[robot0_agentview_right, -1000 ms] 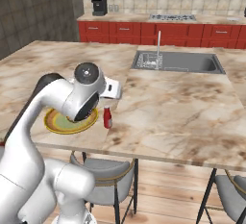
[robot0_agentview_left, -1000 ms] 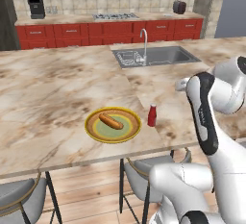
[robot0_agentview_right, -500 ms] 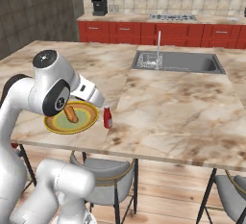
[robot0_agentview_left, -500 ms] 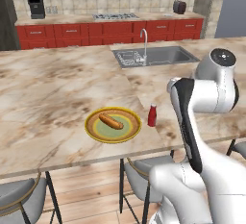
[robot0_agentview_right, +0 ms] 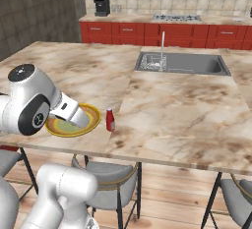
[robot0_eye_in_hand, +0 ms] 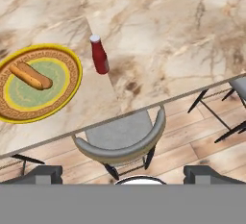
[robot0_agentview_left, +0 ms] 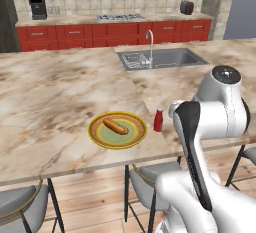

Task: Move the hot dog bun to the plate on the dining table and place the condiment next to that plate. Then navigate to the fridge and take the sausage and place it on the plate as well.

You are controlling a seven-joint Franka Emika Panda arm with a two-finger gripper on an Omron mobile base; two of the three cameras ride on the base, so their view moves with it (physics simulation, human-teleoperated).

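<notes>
The hot dog bun (robot0_eye_in_hand: 31, 75) lies on the yellow-rimmed plate (robot0_eye_in_hand: 71, 69) near the front edge of the dining table (robot0_eye_in_hand: 168, 26). Just to the right of the plate stands the red condiment (robot0_eye_in_hand: 99, 55), upright and free. My gripper (robot0_eye_in_hand: 124, 174) is open and empty, pulled back above the table's front edge and looking down on a chair. From the left base, the bun (robot0_agentview_left: 115, 126), the plate (robot0_agentview_left: 102, 140) and the condiment (robot0_agentview_left: 158, 120) sit left of my folded arm. My arm covers part of the plate (robot0_agentview_right: 91, 122) beside the condiment (robot0_agentview_right: 110, 119). The fridge and the sausage are out of view.
A grey chair (robot0_eye_in_hand: 122, 139) is tucked under the table edge below the gripper, with others along the same side (robot0_agentview_left: 20, 204) (robot0_agentview_right: 238, 196). A steel sink with a tap (robot0_agentview_left: 162, 58) lies farther back in the table. Red cabinets and a coffee machine (robot0_agentview_left: 36, 6) line the back wall.
The arm has folded back from over the condiment toward the base, its elbow swinging up and around. The gripper stays open. Bun, plate and condiment have not moved.
</notes>
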